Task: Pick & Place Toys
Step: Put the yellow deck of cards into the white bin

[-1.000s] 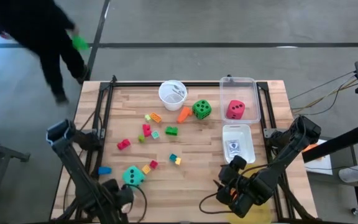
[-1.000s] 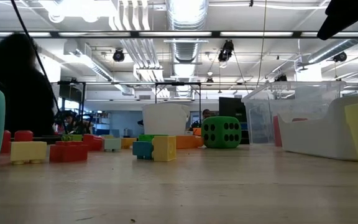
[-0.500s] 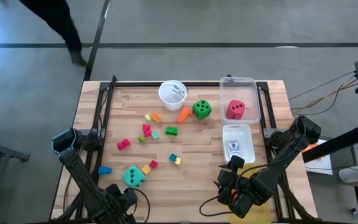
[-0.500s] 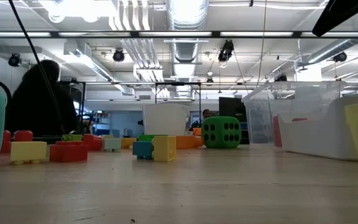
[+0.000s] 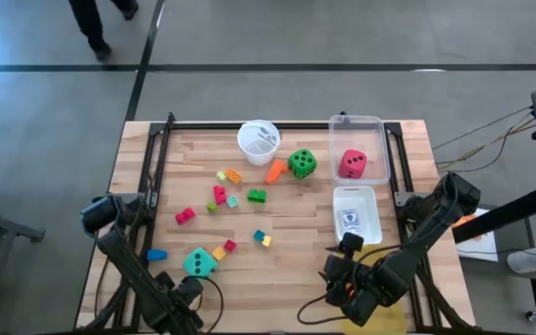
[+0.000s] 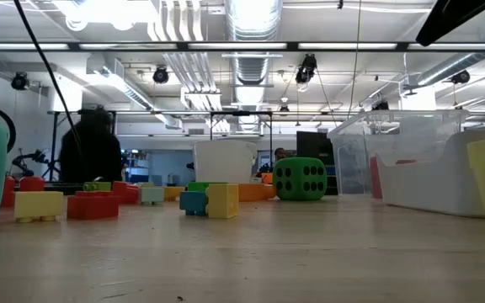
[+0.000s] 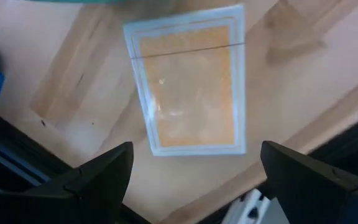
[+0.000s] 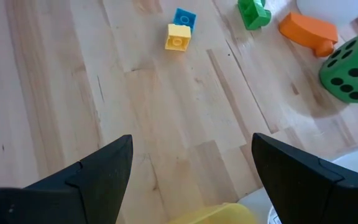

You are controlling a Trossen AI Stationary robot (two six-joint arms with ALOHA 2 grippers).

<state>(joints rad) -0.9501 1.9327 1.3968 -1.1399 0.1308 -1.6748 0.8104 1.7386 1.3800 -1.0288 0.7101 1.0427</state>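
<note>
High view: both arms sit folded at the near edge of the wood table point(image 5: 287, 270). Left pincer point(image 5: 177, 300) at the near-left corner, right pincer point(image 5: 344, 279) near-right; both spread open, holding nothing. Toys lie scattered: teal die point(image 5: 198, 263) near-left w/ a blue block point(image 5: 156, 254) beside it, green die point(image 5: 301, 164) just beside an orange piece point(image 5: 275, 170) and near the white cup point(image 5: 258, 140). Red die point(image 5: 353, 164) sits inside the clear bin point(image 5: 380, 149) at far right; card pack point(image 5: 349, 221) in the white bin point(image 5: 374, 216) in front of it. Small blocks dot the middle.

Low view: green die point(image 6: 300, 178) upright mid-table, cup point(image 6: 224, 161) to its left, yellow block point(image 6: 221, 200) touching a blue one nearer. A person point(image 6: 91, 156) stands in the room behind.

Left wrist view: open fingers point(image 7: 95, 180) frame a tan tile point(image 7: 190, 82) flat on the wood.

Right wrist view: open fingers point(image 8: 101, 168) over bare planks; yellow-blue block pair point(image 8: 180, 30) and green die point(image 8: 352, 68) well ahead.
</note>
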